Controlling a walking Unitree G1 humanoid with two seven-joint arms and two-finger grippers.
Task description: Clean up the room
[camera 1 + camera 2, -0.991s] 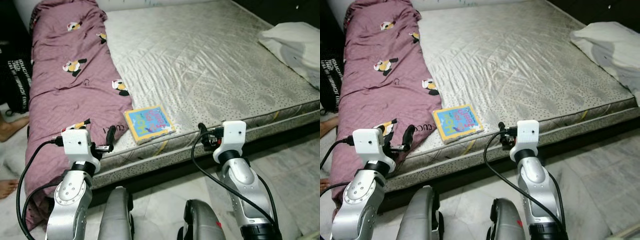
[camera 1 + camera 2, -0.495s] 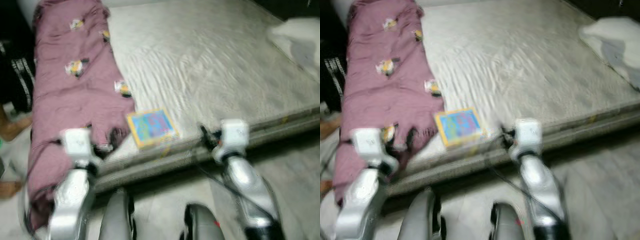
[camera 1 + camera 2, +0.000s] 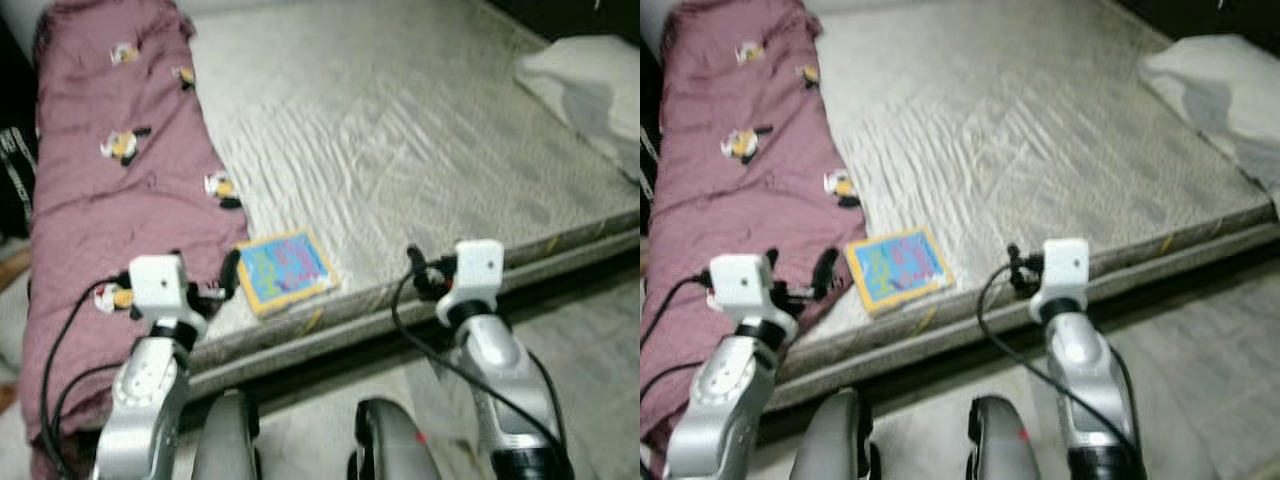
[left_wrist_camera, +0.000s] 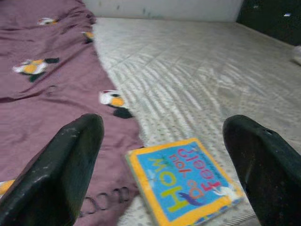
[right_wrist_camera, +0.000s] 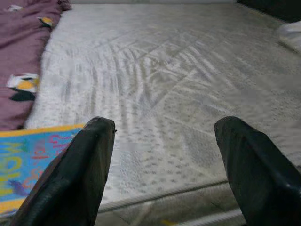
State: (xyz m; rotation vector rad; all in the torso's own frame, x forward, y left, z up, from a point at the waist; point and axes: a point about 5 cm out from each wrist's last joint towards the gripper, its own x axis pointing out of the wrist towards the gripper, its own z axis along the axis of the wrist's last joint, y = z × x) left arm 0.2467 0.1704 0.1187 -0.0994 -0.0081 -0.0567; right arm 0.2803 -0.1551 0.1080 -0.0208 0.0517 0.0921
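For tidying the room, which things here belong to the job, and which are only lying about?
Belong to the job:
- picture book, flat near the mattress edge
- left end effector, open, facing the book
- right end effector, open, above the mattress edge

Only lying about:
- purple blanket along the mattress's left side
- mattress
- white pillow at the far right

Book (image 3: 286,272) on mattress (image 3: 420,150), beside blanket (image 3: 110,180)

The book (image 4: 186,181) lying near the edge of the mattress (image 3: 420,150) has big colourful letters on its blue, yellow-bordered cover: "How Do You Feel", as far as I can read it. The purple blanket (image 4: 51,103) beside it carries dark lettering, too blurred to read.
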